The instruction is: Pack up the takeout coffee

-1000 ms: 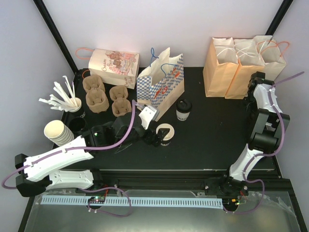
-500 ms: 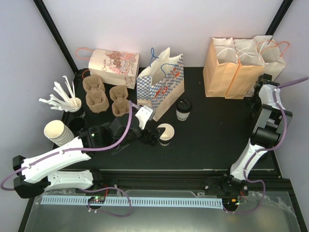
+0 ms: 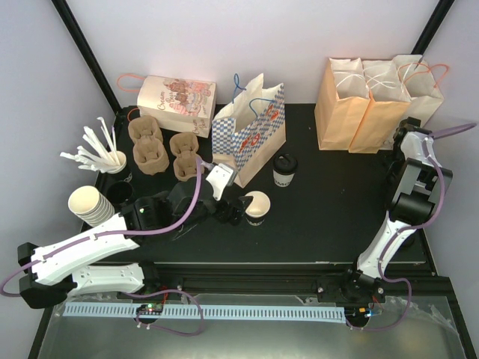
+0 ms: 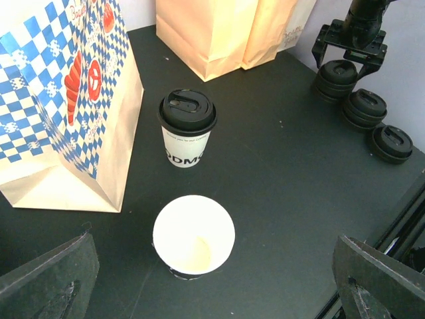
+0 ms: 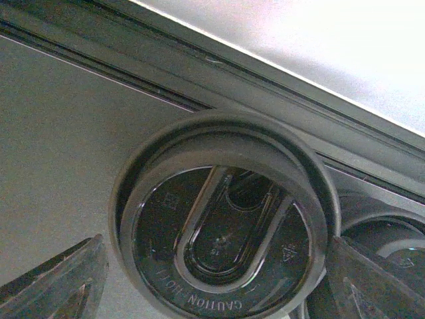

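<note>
White arms [image 3: 82, 250], purple cables, black joints

A lidded printed cup [image 4: 187, 128] stands upright beside the checkered bag [image 4: 63, 100]; an open, lidless cup [image 4: 193, 235] stands nearer.

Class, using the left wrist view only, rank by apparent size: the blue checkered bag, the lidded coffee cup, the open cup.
1. Blue checkered bag, clearly largest.
2. Open cup: it sits nearer the camera.
3. Lidded coffee cup.
</note>
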Available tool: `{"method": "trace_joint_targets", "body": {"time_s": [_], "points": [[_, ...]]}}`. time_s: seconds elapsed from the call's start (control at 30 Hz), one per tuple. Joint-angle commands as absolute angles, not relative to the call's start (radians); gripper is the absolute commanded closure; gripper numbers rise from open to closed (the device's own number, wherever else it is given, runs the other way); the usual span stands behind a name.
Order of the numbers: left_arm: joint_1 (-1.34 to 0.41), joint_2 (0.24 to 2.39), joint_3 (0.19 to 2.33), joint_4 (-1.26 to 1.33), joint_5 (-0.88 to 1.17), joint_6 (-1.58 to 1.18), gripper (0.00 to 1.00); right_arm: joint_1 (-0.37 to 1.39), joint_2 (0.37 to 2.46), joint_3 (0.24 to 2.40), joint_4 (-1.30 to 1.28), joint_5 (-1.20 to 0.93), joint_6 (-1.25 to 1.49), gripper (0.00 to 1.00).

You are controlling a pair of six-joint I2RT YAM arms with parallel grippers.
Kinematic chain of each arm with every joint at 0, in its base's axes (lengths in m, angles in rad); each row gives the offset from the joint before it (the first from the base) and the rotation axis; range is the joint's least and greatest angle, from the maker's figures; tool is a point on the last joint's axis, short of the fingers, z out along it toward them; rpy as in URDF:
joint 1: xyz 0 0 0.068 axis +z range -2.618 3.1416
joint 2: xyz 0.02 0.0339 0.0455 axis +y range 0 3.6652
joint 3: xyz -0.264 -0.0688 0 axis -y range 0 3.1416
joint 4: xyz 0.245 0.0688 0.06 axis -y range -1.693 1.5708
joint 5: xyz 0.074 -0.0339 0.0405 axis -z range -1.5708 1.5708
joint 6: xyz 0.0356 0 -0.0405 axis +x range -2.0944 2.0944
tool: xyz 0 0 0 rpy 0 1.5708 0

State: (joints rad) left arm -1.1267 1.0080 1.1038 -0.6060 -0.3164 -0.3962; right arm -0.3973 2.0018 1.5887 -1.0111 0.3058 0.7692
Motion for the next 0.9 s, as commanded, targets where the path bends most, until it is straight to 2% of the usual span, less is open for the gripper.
{"method": "trace_joint_targets", "body": {"time_s": [0.0,0.23,0.47,0.87], "points": [[-1.121,1.006,1.101,-0.616,-0.334,-0.405,0.01,-0.403,2.006,1.601,-1.033,0.337,0.801,0.1],[-1.12,1.011,1.097,-0.616,-0.331,-0.407,0.01,-0.403,2.009,1.608,-1.063,0.365,0.818,0.15],[-1.12,0.993,1.084,-0.618,-0.328,-0.414,0.01,-0.403,1.996,1.615,-1.083,0.389,0.832,0.26],[-1.12,0.981,1.071,-0.611,-0.306,-0.417,0.01,-0.403,1.918,1.612,-1.096,0.395,0.825,0.28]]}}
